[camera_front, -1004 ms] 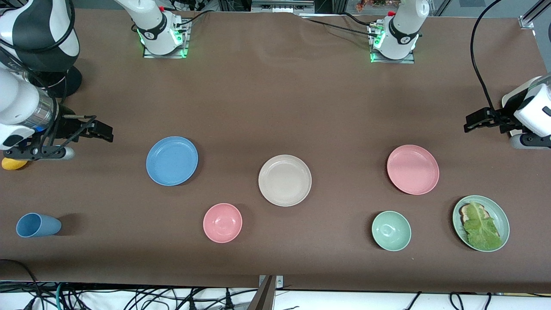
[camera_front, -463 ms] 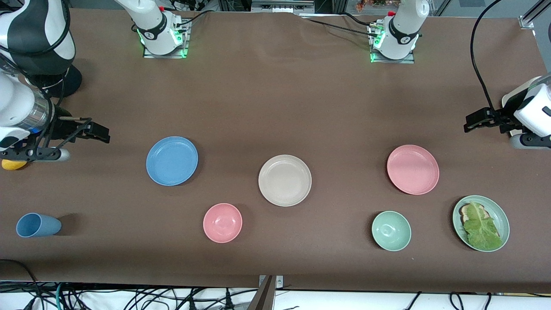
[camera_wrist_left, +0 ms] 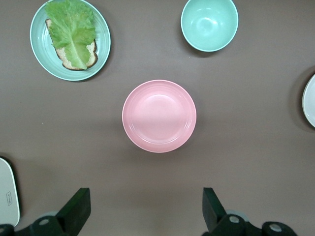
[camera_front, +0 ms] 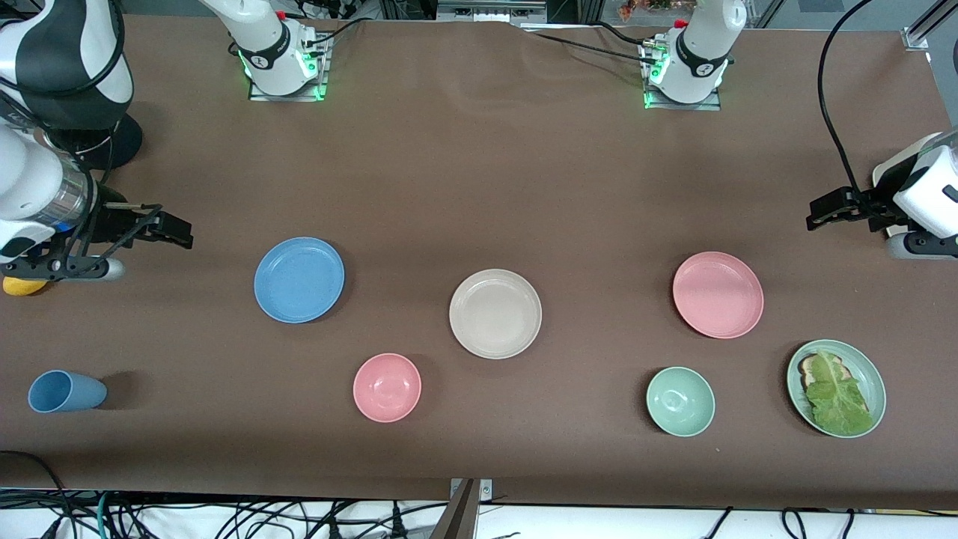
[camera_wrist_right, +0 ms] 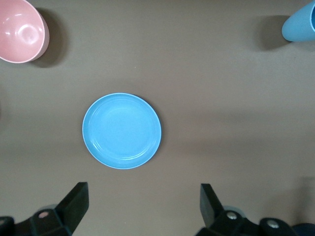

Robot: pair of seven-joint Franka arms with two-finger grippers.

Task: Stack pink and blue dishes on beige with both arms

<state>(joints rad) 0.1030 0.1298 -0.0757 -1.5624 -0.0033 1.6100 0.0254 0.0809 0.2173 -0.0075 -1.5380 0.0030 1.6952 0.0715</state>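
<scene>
The sky-blue plate lies toward the right arm's end of the table, the salmon-pink plate toward the left arm's end, and the beige plate between them. All three lie flat and apart. My right gripper hangs open and empty over bare table beside the blue plate; its wrist view shows the blue plate ahead of the open gripper. My left gripper hangs open and empty over bare table near the pink plate, which shows ahead of the open gripper.
A small pink bowl, a green bowl and a pale green plate with lettuce sit nearer the front camera. A blue cup lies on its side at the right arm's end, near a yellow object.
The right gripper has shifted slightly toward its own end of the table. The left arm and all the dishes have stayed put.
</scene>
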